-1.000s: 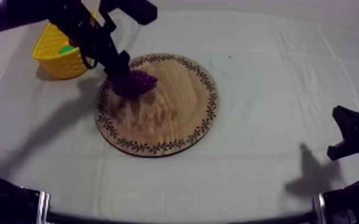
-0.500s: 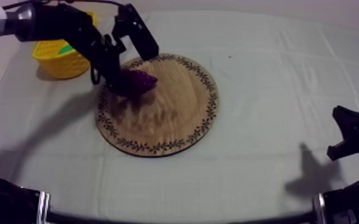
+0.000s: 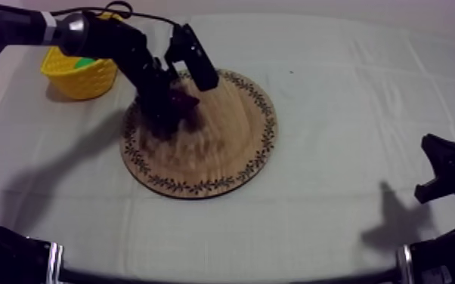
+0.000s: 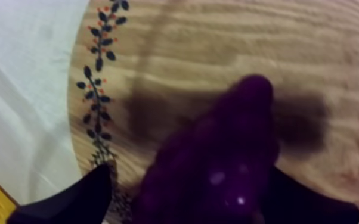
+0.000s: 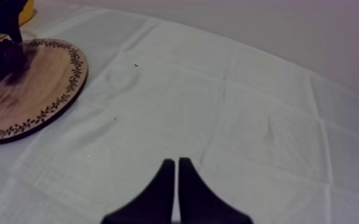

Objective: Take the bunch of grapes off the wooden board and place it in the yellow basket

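Note:
The purple bunch of grapes (image 3: 186, 100) lies on the upper left part of the round wooden board (image 3: 215, 151). My left gripper (image 3: 171, 106) has come down over it from the upper left. In the left wrist view the grapes (image 4: 229, 149) sit between the two black fingers of my left gripper (image 4: 189, 173), which stands open, a sliver of board showing beside one finger (image 4: 80, 196). The yellow basket (image 3: 68, 75) stands left of the board. My right gripper (image 5: 177, 164) is shut on nothing, low at the right (image 3: 446, 170). From there the grapes (image 5: 9, 55) show far off on the board (image 5: 33, 95).
Something green (image 3: 85, 62) lies inside the basket. The grey-white cloth (image 3: 336, 91) spreads right of the board, with creases across it. The left arm's shadow (image 3: 64, 162) falls on the cloth left of the board.
My left arm has dropped lower and shifted a little right, so its fingers now straddle the grapes. The grapes remain on the board. The right arm has not moved.

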Controlling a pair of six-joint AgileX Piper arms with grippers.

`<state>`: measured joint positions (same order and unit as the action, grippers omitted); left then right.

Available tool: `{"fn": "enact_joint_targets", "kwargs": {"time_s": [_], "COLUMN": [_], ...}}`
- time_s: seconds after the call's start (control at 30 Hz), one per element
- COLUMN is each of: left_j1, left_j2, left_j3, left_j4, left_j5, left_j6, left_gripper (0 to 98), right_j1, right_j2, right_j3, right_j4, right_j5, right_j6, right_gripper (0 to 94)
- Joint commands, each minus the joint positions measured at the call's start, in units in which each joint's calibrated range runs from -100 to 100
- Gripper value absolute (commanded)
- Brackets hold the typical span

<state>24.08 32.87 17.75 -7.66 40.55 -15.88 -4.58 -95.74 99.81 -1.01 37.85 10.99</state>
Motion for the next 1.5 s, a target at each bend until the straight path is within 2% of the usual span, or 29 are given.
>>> {"fn": "enact_joint_targets", "kwargs": {"time_s": [0.0, 0.17, 0.27, 0.4, 0.5, 0.63, 0.77, 0.87, 0.97, 1.07, 1.23, 1.3, 1.4, 1.47], "left_j1": [0.04, -0.07, -0.32, -0.73, -0.96, -1.36, -3.38, -5.51, -7.73, -10.12, -13.7, -14.81, -16.33, -17.22], "left_j2": [0.38, 0.26, -1.33, -6.36, -12.0, -20.04, -26.53, -29.83, -31.86, -32.61, -30.79, -28.84, -25.09, -22.24], "left_j3": [-0.71, -1.17, -0.25, 2.85, 6.31, 12.39, 15.7, 15.71, 14.84, 12.87, 9.34, 7.88, 5.95, 4.01], "left_j4": [-0.04, -0.08, -0.08, -0.35, -0.74, -2.06, -2.96, -4.9, -7.08, -8.03, -9.11, -10.83, -14.68, -16.58], "left_j5": [0.02, -0.35, -0.47, 0.84, 6.24, 14.48, 17.66, 15.18, 10.79, 6.25, -1.9, -5.23, -10.41, -12.81], "left_j6": [0.41, 1.02, 1.23, 2.98, 5.47, 10.43, 16.42, 22.22, 26.68, 28.82, 30.18, 32.02, 35.47, 37.07], "left_gripper": [71.8, 47.4, 39.2, 36.3, 36.5, 36.0, 35.3, 35.8, 36.7, 37.3, 37.3, 37.3, 37.2, 37.0], "right_j1": [-0.02, -0.02, -0.02, -0.02, -0.02, -0.02, -0.02, -0.02, -0.02, -0.02, -0.02, -0.02, -0.02, -0.02], "right_j2": [-0.01, -0.01, -0.01, -0.01, -0.01, -0.01, -0.01, -0.01, -0.01, -0.01, -0.01, -0.01, -0.01, -0.01], "right_j3": [-0.03, -0.03, -0.03, -0.03, -0.03, -0.03, -0.03, -0.03, -0.03, -0.03, -0.03, -0.03, -0.03, -0.03], "right_j4": [0.01, 0.01, 0.01, 0.01, 0.01, 0.01, 0.01, 0.01, 0.01, 0.01, 0.01, 0.01, 0.01, 0.01], "right_j5": [-0.03, -0.03, -0.03, -0.03, -0.03, -0.03, -0.03, -0.03, -0.03, -0.03, -0.03, -0.03, -0.03, -0.03], "right_j6": [-0.02, -0.02, -0.02, -0.02, -0.02, -0.02, -0.02, -0.02, -0.02, -0.02, -0.03, -0.04, -0.04, -0.03], "right_gripper": [0.4, 0.4, 0.4, 0.4, 0.4, 0.4, 0.4, 0.4, 0.4, 0.4, 0.4, 0.4, 0.4, 0.4]}}
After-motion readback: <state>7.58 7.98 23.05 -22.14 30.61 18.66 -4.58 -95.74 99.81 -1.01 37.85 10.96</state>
